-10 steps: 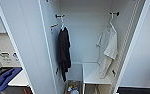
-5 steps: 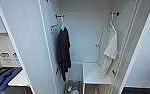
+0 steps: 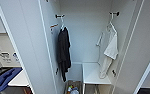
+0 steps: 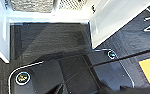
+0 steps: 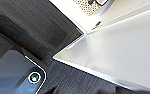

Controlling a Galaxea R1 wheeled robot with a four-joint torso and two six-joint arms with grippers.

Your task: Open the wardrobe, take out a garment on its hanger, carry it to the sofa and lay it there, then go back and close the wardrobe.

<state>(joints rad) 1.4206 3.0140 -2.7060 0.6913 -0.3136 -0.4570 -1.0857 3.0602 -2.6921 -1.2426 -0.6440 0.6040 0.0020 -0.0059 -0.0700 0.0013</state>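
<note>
My right gripper has moved since the earlier frames. Both doors [image 3: 28, 50] of the wardrobe [image 3: 88, 37] are swung wide, so the interior is exposed. Inside, a black shirt [image 3: 63, 52] is hung at left; the garment [image 3: 110, 51] is hung by its hanger [image 3: 112, 21] from a hook [image 3: 114, 13] at right. Both grippers are open.

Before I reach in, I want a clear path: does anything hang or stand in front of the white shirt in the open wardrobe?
Nothing visible does. The wardrobe stands open, and the white shirt hangs on its hanger at the right side. The black shirt hangs apart at the left.
</note>
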